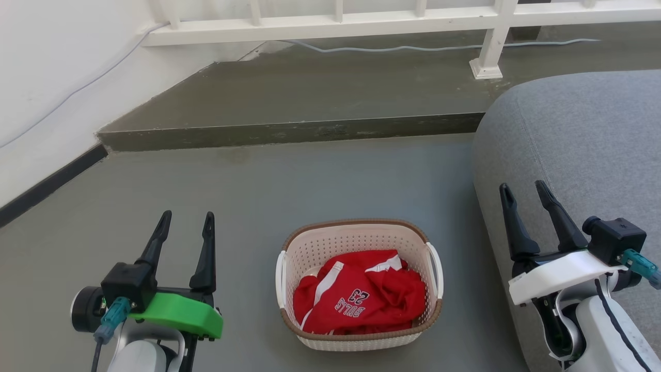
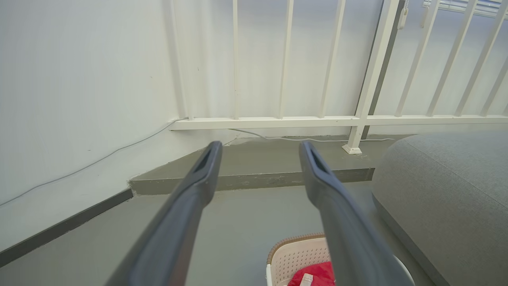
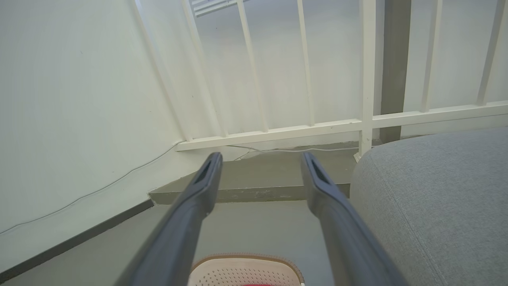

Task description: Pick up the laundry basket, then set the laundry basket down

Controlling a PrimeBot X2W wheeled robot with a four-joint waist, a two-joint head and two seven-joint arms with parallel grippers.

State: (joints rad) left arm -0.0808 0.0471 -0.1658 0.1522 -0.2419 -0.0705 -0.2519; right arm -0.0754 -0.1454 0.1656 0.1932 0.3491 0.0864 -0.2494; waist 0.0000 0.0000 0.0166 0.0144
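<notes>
A grey-green floor (image 1: 320,181) meets a low raised step (image 1: 289,132) that runs across the room. Behind it stands a white railing (image 1: 330,23), with a thin cable (image 1: 413,49) lying along its base. A white wall (image 1: 51,77) with dark skirting (image 1: 51,181) rises on the left, and a grey upholstered sofa (image 1: 578,144) sits on the right in soft daylight.

Left tool (image 1: 187,214) has a green mount (image 1: 181,312), right tool (image 1: 521,185) a white mount (image 1: 557,276); both apparently carry teal connectors (image 1: 114,312).

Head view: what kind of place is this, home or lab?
Probably a home living area: a grey fabric sofa, a white railing along a raised step, and a laundry basket holding a red jersey on the floor.
</notes>
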